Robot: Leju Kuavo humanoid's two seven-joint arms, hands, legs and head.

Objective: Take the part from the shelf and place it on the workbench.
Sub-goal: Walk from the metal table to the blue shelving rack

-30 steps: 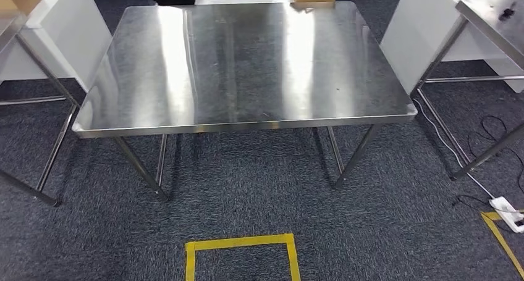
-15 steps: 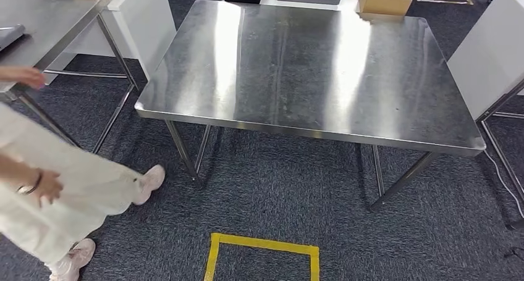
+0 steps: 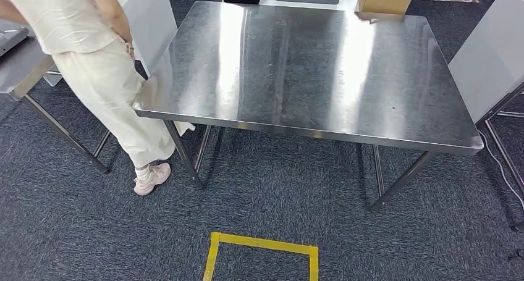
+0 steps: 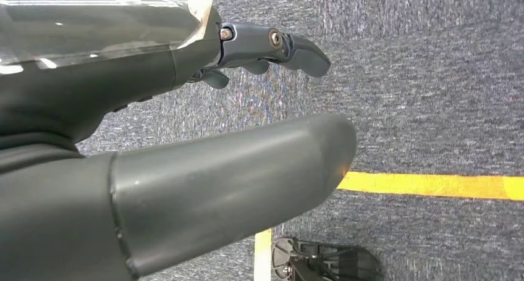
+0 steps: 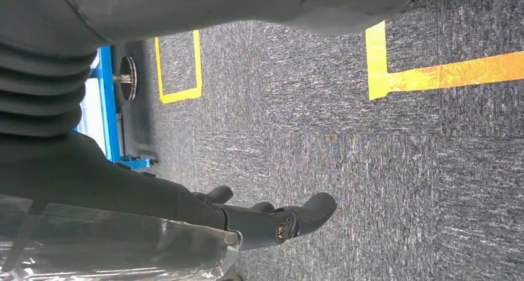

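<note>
Beside workbench [image 3: 321, 77] corner, person [image 3: 92, 58] cropped at frame edge

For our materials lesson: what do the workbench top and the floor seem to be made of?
Workbench: seemingly stainless steel, brushed finish, shown by streaky light reflections. Floor: apparently dark speckled carpet, matte, with a woven-looking texture and yellow tape stuck on it.

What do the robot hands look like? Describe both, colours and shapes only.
In the left wrist view, the left robot hand has a thick, smooth grey thumb with a rounded tip and slimmer dark fingers with small metal screws, under a clear glossy cover. In the right wrist view, the right robot hand matches it, with a grey ribbed cover.
</note>
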